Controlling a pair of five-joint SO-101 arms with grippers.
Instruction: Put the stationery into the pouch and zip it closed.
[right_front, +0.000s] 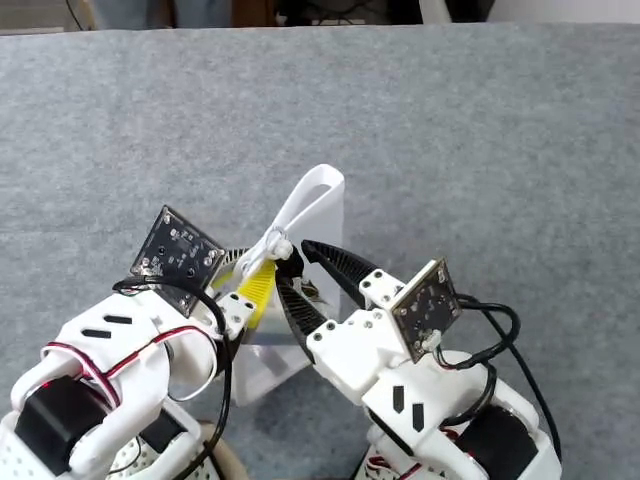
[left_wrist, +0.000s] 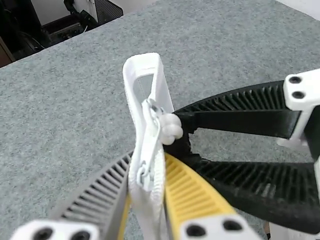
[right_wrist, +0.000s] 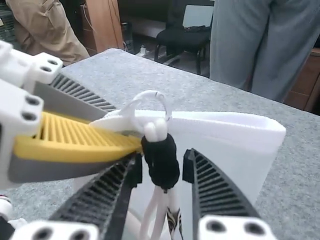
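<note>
surface: grey table cover (right_front: 480, 120) | background: black chair (right_wrist: 187, 37); wooden cabinet (right_wrist: 102, 22)

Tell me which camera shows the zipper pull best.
The right wrist view: the zipper pull hangs close up, its ring, white beads and black toggle clear between the fingers of the right end effector. The left wrist view shows the beads side-on beside the pouch; the high view shows a small white knot.
</note>
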